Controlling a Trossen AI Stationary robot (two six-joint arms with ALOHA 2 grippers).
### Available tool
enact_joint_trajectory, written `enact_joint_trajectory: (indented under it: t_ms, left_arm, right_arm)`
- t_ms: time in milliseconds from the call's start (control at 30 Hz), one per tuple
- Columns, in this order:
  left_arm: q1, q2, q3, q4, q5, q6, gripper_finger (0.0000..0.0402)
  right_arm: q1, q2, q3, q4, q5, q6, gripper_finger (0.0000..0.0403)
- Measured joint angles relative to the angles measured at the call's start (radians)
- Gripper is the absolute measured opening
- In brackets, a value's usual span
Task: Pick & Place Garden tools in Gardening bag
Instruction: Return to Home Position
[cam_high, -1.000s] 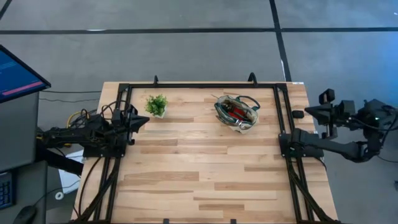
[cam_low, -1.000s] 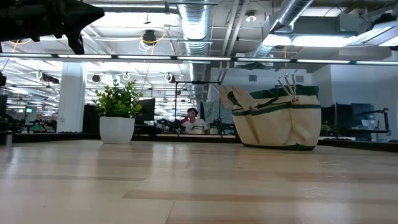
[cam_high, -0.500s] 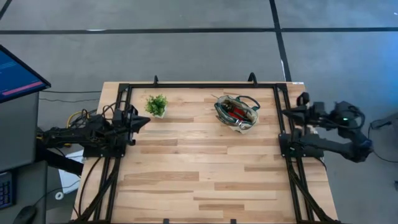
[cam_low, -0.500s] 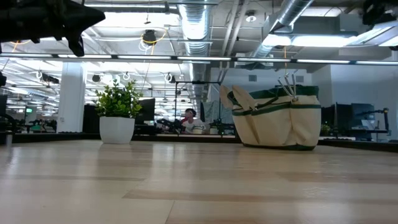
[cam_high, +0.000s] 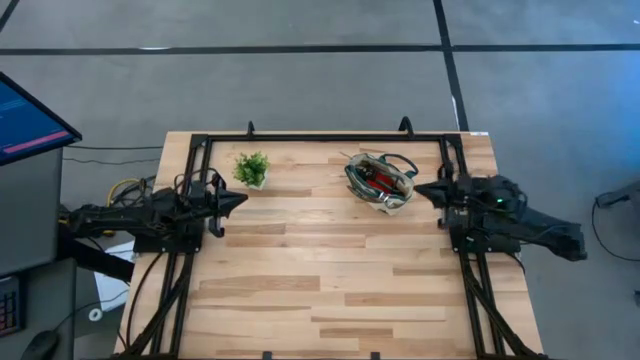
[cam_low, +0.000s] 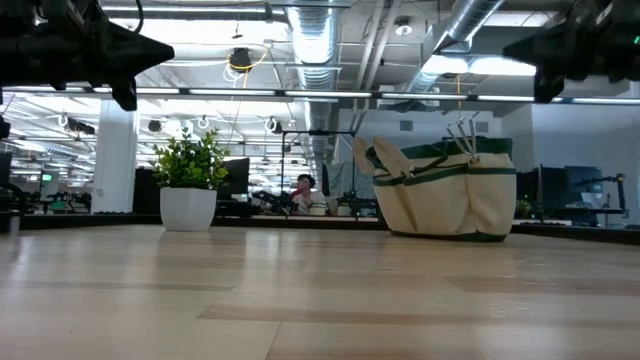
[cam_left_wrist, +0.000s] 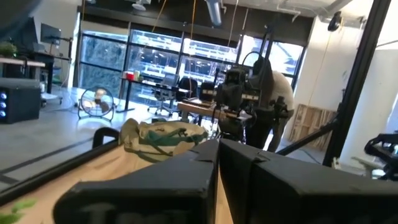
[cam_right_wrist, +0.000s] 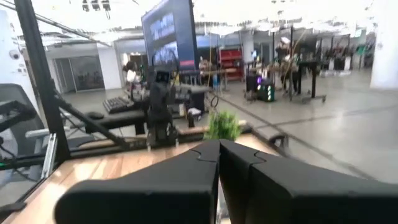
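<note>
The cream gardening bag (cam_high: 380, 181) with green trim stands on its base at the table's far right. A red piece (cam_high: 378, 177) lies inside it, and metal tool ends (cam_low: 462, 131) stick up from its top. A wooden tool part (cam_low: 384, 160) leans at its side. My left gripper (cam_high: 243, 199) hovers shut at the left edge, just near of the potted plant (cam_high: 251, 167). My right gripper (cam_high: 418, 189) hovers shut at the right edge, pointing at the bag without touching it. Both are shut with nothing between the fingers in the wrist views (cam_left_wrist: 217, 149) (cam_right_wrist: 219, 149).
A black frame (cam_high: 320, 137) runs along the table's far, left and right edges. The wide near half of the wooden top (cam_high: 320, 290) holds nothing. A monitor (cam_high: 25, 115) stands off the left edge. A person (cam_left_wrist: 273, 99) stands beyond the table's right side.
My right gripper has swung down and in from beyond the table's right edge toward the bag, ending level beside it. My left gripper has sunk slightly. The bag, its tools and the plant have stayed put.
</note>
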Motion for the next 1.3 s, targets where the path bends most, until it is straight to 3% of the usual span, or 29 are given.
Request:
enact_joint_trajectory:
  t_ms: [267, 867, 1300]
  left_arm:
    - [0.000, 0.000, 0.000, -0.001, 0.000, 0.043, 0.0003]
    - [0.000, 0.001, 0.000, -0.011, -0.001, 0.053, 0.0003]
    - [0.000, 0.001, 0.000, -0.007, -0.001, 0.053, 0.0003]
  right_arm:
    - [0.000, 0.000, -0.184, 0.233, 0.000, 0.037, 0.0000]
    - [-0.001, 0.001, -0.187, 0.093, 0.000, 0.000, 0.0000]
    - [-0.001, 0.000, -0.187, 0.093, -0.001, -0.026, 0.0000]
